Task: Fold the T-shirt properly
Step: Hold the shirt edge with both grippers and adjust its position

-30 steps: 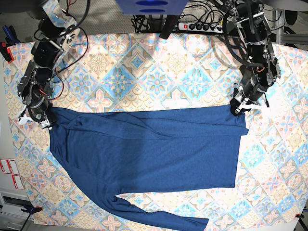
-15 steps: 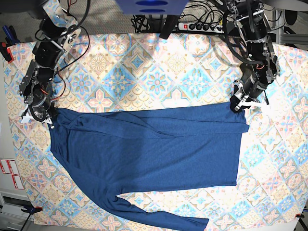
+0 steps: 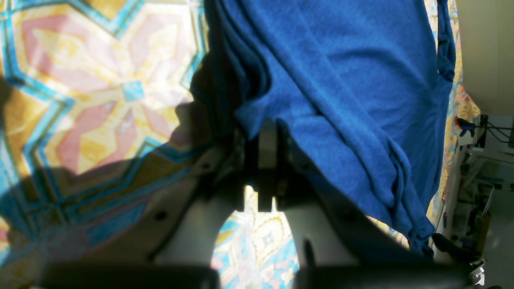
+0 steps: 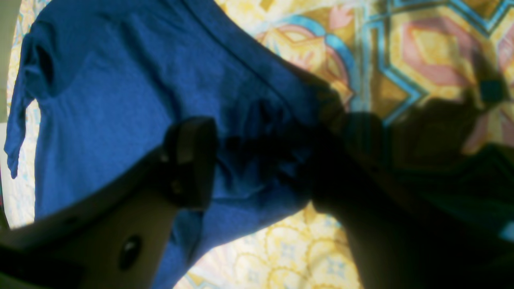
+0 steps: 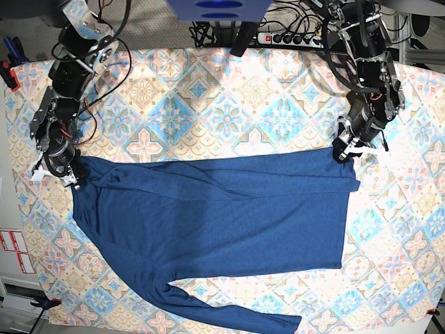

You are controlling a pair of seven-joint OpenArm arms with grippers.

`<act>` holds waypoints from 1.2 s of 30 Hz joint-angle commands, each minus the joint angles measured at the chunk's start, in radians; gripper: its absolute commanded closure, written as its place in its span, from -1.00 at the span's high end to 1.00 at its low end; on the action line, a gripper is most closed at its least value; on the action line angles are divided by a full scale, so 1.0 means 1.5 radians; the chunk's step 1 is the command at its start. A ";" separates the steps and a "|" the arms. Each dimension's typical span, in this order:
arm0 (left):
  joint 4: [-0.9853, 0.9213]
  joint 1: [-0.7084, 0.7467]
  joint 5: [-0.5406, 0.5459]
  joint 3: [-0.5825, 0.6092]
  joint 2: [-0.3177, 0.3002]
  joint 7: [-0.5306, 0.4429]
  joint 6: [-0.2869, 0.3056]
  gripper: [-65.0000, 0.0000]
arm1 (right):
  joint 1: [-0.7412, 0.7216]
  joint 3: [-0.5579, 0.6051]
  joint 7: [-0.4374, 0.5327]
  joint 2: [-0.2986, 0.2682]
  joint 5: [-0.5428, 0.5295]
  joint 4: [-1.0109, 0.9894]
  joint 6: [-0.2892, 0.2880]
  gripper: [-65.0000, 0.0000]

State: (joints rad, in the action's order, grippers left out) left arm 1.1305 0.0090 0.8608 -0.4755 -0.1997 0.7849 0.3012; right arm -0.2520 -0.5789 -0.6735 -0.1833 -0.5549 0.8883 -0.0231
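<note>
Base view showed the T-shirt (image 5: 208, 216) spread flat on the patterned tablecloth (image 5: 229, 104), its long axis running straight from my right gripper (image 5: 57, 169) across to my left gripper (image 5: 345, 151). One long sleeve trailed off the edge farthest from both of us, slanting back toward my left side.

My left gripper was shut tight on a fold of the T-shirt (image 3: 341, 80) at its corner; in the left wrist view the fingers (image 3: 267, 140) met with blue knit bunched right over their tips, and the rest of the cloth stretched forward and away from them (a few ridges of gathered fabric ran off beside the right-hand finger).

My right gripper stood with its jaws wide apart. In the right wrist view one black finger (image 4: 188, 160) lay over the T-shirt (image 4: 112, 80), the other one sat in deep shadow at the cloth's edge, and a dark rumple of fabric lay between them. Whether that fabric was actually held, I could not tell.
</note>
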 commanded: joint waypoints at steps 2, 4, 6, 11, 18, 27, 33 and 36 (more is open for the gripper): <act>0.013 -0.008 0.008 -0.001 -0.011 -0.007 0.007 -1.00 | -0.003 0.000 -0.014 -0.005 0.005 0.001 0.012 0.10; 0.013 -0.008 0.008 -0.001 -0.011 -0.007 0.007 -1.00 | 0.004 0.000 -0.028 -0.005 -0.030 0.001 0.012 0.10; 0.013 -0.008 0.007 -0.001 -0.011 -0.007 0.007 -1.00 | 0.021 0.000 -0.051 -0.005 -0.083 0.006 0.012 0.10; 0.013 -0.008 0.007 -0.001 -0.011 -0.009 0.007 -1.00 | 0.060 0.003 -0.062 -0.006 -0.199 0.006 0.012 0.10; 0.013 -0.012 0.007 0.000 -0.011 -0.008 0.007 -1.00 | 0.072 0.005 -0.062 -0.005 -0.209 0.003 0.012 0.10; 0.013 -0.012 0.007 0.000 -0.011 -0.008 0.007 -1.00 | 0.071 0.066 -0.061 -0.005 -0.207 0.001 0.012 0.10; 0.013 -0.009 0.007 0.000 -0.011 -0.008 0.007 -1.00 | 0.069 0.066 -0.058 -0.004 -0.207 0.000 0.012 -0.39; 0.013 -0.009 0.007 0.000 -0.011 -0.008 0.008 -1.00 | 0.064 0.066 -0.057 -0.004 -0.207 0.000 0.012 -0.77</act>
State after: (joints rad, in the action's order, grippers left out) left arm 1.1305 0.0082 0.8577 -0.4736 -0.1997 0.7818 0.3038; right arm -0.1478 -0.4889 -0.7052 -0.1940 -0.8837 0.8906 -0.0238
